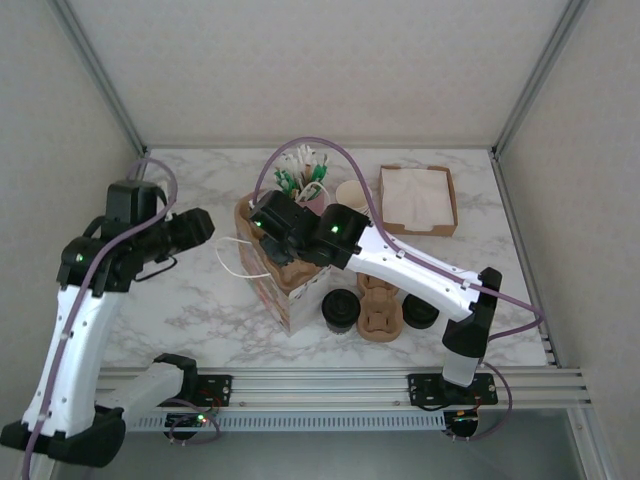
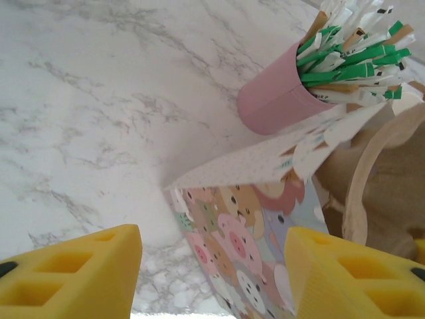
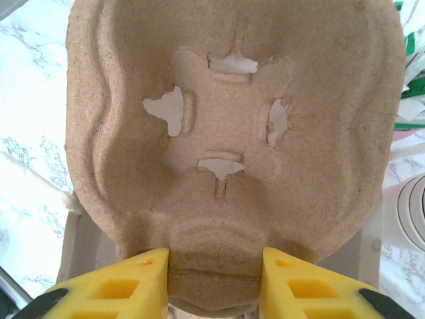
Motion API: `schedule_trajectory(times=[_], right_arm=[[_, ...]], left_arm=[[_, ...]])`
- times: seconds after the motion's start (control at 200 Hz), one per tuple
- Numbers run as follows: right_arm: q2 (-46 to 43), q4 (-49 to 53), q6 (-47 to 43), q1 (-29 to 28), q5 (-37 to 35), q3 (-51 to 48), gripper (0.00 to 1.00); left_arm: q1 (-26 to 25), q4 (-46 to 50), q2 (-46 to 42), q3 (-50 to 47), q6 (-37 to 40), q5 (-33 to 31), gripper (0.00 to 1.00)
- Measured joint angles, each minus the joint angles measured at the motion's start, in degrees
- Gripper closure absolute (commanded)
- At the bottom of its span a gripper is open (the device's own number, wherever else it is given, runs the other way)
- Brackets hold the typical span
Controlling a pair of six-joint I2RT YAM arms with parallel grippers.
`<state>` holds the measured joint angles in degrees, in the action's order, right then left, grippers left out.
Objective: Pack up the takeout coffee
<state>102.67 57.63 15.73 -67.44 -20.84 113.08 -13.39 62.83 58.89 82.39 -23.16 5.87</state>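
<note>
Two takeout coffees with black lids stand on the table, one [image 1: 340,311] just right of the bag and another [image 1: 421,312] further right. A paper bag [image 1: 284,300] printed with cartoon animals [image 2: 246,232] stands open at the middle. My right gripper [image 3: 214,279] is shut on the centre ridge of a brown pulp cup carrier [image 3: 232,100], holding it over the bag's mouth [image 1: 290,268]. My left gripper [image 2: 212,266] is open with nothing between its yellow fingers, facing the bag's left corner from a short distance [image 1: 200,228].
A second pulp carrier [image 1: 380,306] lies between the two coffees. Behind the bag stand a pink cup of sugar sticks [image 2: 279,100], cream paper cups [image 1: 351,192] and a cardboard box of napkins [image 1: 418,199]. A white bag handle lies left of the bag.
</note>
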Motion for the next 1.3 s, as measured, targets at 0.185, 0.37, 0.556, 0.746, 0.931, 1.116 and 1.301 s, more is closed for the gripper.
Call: schedule_trajectory(times=[0.185,0.37,0.556,0.746,0.931,1.116,1.301], right_arm=[[1.2,0.5,0.8,0.1,0.0,0.0,0.64],[2.5,0.7,1.5,0.2,0.4,0.4,0.65],[4.3,1.0,1.7,0.4,1.5,0.7,0.65],[5.1,1.3,1.7,0.4,2.6,0.7,0.65],[5.1,1.3,1.8,0.5,2.9,0.7,0.66],[5.0,0.5,2.1,0.7,3.3,0.2,0.66],[5.0,0.0,2.1,0.8,4.2,-0.2,0.66]], left_arm=[[0.0,-0.7,8.0,5.6,4.8,3.0,0.35],[0.1,-1.1,11.9,6.6,7.5,4.9,0.36],[0.1,-1.3,12.0,6.6,9.2,6.6,0.37],[0.1,-1.3,12.0,6.5,10.7,8.6,0.37],[0.1,-1.3,12.2,5.8,11.6,8.7,0.37],[0.1,-1.3,13.0,3.9,12.1,8.6,0.40],[0.1,-1.4,14.1,2.0,12.4,8.5,0.46]])
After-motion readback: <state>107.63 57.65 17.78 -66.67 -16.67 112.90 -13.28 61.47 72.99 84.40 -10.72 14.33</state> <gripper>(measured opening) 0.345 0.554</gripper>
